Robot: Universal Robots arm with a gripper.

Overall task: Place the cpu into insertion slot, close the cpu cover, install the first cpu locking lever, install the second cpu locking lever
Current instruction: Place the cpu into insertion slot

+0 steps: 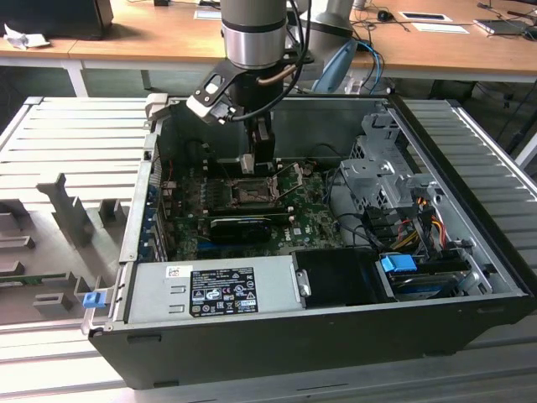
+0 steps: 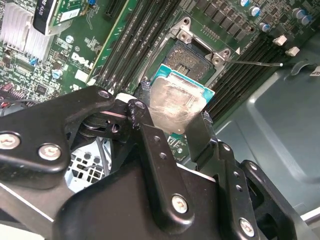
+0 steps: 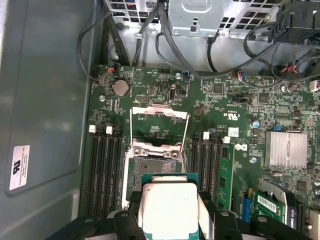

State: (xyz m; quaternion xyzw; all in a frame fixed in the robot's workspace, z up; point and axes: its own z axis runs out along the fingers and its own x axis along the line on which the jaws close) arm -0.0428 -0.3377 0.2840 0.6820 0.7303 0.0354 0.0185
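Observation:
My gripper point(image 2: 172, 122) is shut on the cpu point(image 2: 177, 102), a small square chip with a smeared silver top and a teal edge, pinched between two black fingers point(image 2: 150, 145). In the exterior view the gripper point(image 1: 256, 161) hangs just above the insertion slot point(image 1: 249, 191) on the green board. In both wrist views the insertion slot point(image 3: 150, 162) lies bare, its dark pin field point(image 2: 192, 55) showing beyond the held cpu point(image 3: 167, 207). The cpu cover point(image 3: 159, 112) stands swung up at the socket's right edge in the exterior view. Two thin wire levers point(image 3: 186, 135) rise beside the slot.
The board sits deep inside an open computer case point(image 1: 470, 168). A long black card point(image 1: 239, 227) lies just in front of the socket. Memory slots point(image 3: 105, 165) flank it on both sides. A power supply point(image 1: 210, 290), drive cage point(image 1: 382, 176) and cables point(image 1: 419, 218) crowd the case.

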